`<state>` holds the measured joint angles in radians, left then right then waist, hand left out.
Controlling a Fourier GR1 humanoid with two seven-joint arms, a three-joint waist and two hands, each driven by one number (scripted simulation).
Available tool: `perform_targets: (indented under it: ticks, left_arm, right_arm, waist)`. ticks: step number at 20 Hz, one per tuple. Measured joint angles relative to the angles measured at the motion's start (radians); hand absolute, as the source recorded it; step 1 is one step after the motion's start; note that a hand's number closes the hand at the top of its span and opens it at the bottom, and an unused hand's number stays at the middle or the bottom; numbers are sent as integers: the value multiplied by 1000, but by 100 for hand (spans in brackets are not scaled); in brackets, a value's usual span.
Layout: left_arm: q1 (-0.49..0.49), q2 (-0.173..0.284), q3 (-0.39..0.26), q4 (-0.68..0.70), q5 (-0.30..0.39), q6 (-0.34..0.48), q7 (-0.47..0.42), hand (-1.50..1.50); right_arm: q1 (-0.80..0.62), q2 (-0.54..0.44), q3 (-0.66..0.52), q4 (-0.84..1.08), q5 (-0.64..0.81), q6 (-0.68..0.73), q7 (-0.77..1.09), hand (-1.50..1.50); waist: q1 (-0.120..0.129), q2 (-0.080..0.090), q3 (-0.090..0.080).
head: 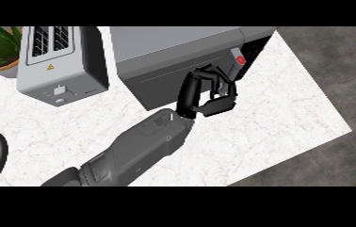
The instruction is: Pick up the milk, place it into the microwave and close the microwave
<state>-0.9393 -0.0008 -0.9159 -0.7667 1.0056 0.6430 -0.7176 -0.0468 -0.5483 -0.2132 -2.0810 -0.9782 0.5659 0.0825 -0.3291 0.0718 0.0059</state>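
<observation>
Left hand point(208, 96), fingers curled but grasping nothing, pressed against microwave point(173, 56) door on desk point(278, 108), presumably to shut it; milk unseen, likely inside; toaster point(59, 63) alongside.

Not much I can read from here. Toaster point(61, 63) has a small yellow triangle warning sign on its top face, nr the slots; symbol inside too small to tell. Microwave point(173, 52) has a red round mark w/ a white sign at its front right edge, unreadable.
</observation>
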Motion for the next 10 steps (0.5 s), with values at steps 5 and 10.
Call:
perform_targets:
  ticks: [5, 10]
  left_arm:
    - [-24, -1, -35, 12, 15, 5, 34, 150]
    - [-35, -2, -63, 12, 43, 8, 58, 150]
  right_arm:
    - [1, -14, -6, -12, -33, 4, 7, -150]
    - [17, -29, -30, -23, -53, 1, 13, -150]
  waist:
    - [13, -3, -2]
    - [32, -7, -4]
